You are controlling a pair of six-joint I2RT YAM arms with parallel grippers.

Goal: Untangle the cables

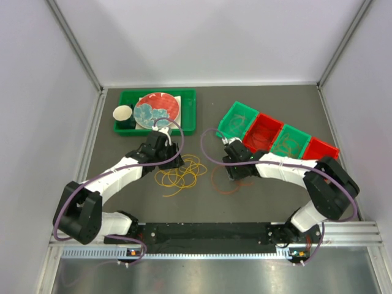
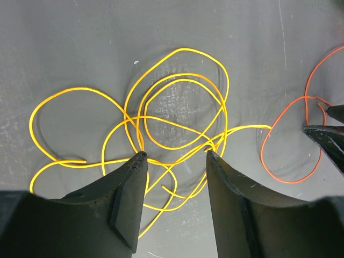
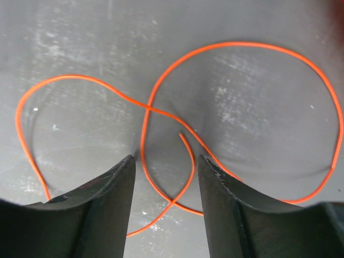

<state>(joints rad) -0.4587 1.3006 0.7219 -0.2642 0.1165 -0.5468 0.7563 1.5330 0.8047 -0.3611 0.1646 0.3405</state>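
- Counter [image 2: 80, 43]: matt dark grey, scuffed with pale scratches.
- Yellow cables [image 2: 183, 50]: smooth, slightly glossy plastic sheath.
- Orange cable [image 3: 244, 43]: same smooth sheen.
- Left end effector [image 2: 176, 156]: matt black plastic, faintly grainy.

Top cam: we look down from above and behind the arm bases [image 1: 119, 223], whole table [image 1: 208, 113] in frame. Both wrist cams sit close, facing down. Left wrist shares the yellow cable [image 2: 185, 50] with top; right shares the orange cable [image 3: 148, 107].

- Orange cable [image 3: 148, 107] is passing out of sight beneath the right gripper's fingers [image 3: 102, 215].
- Yellow cable [image 2: 183, 50] is disappearing under the left gripper's fingers [image 2: 121, 207].
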